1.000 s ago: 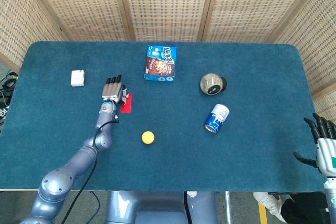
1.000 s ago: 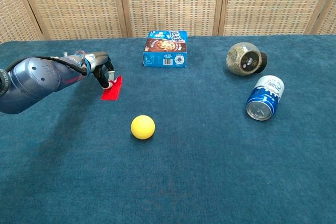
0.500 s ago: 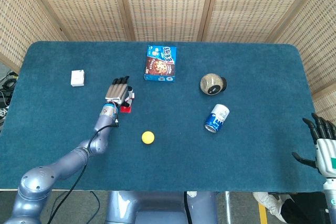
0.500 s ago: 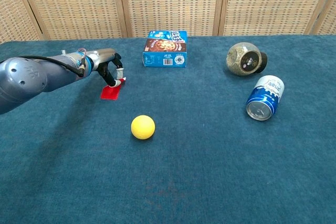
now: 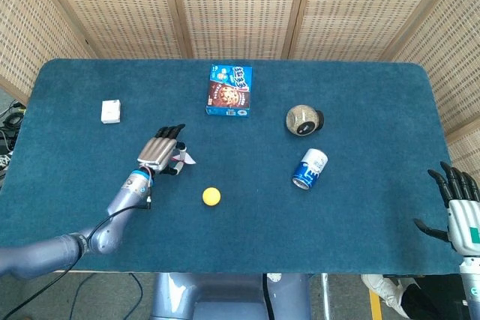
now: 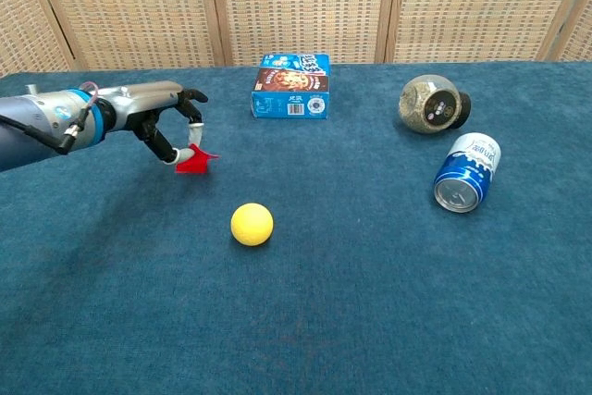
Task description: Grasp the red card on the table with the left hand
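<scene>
Left hand (image 5: 160, 154) in the head view pinched the red card (image 5: 180, 159), sticking out past my fingertips, left of the yellow ball (image 5: 211, 196). Right hand (image 5: 459, 211) sat open at the table's near right edge. Chest view: I held the card (image 6: 193, 161) at fingertip, just above the cloth (image 6: 351, 275).

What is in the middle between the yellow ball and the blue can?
Nothing. In the chest view, only bare blue cloth stretches from the yellow ball to the blue can; the head view shows the same.
</scene>
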Controlling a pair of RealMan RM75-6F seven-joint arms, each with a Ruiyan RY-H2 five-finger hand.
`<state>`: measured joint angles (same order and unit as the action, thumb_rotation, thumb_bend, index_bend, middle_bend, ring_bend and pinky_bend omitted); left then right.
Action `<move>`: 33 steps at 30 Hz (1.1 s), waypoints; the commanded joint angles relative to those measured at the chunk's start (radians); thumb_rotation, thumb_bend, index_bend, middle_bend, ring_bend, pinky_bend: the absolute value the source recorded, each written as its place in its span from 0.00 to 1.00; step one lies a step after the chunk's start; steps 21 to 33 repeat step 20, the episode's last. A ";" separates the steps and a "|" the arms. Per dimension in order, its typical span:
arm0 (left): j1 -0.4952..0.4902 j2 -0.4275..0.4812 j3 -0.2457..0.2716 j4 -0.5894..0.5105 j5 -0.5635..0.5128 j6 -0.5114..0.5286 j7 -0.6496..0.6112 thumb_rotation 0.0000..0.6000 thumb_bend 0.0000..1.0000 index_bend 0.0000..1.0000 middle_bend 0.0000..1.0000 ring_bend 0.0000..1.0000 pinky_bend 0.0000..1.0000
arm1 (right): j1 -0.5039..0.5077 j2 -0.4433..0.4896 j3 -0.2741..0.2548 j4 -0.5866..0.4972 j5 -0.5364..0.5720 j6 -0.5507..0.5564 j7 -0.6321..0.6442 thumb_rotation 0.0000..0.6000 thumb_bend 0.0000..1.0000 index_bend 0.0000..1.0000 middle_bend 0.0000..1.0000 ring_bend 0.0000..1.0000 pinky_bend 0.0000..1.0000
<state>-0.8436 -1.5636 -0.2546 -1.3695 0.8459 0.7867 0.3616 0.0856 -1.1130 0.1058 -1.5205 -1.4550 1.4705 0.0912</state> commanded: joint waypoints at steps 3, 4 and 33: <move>0.051 0.132 -0.027 -0.174 0.084 0.163 -0.003 1.00 0.46 0.67 0.00 0.00 0.00 | -0.003 0.002 -0.003 -0.007 -0.009 0.010 -0.003 1.00 0.00 0.12 0.00 0.00 0.00; 0.054 0.146 -0.034 -0.190 0.083 0.170 -0.010 1.00 0.46 0.67 0.00 0.00 0.00 | -0.004 0.003 -0.003 -0.009 -0.011 0.011 -0.004 1.00 0.00 0.12 0.00 0.00 0.00; 0.019 0.174 -0.066 -0.205 0.069 0.159 -0.077 1.00 0.43 0.67 0.00 0.00 0.00 | -0.001 0.003 -0.007 -0.029 -0.018 0.012 -0.028 1.00 0.00 0.12 0.00 0.00 0.00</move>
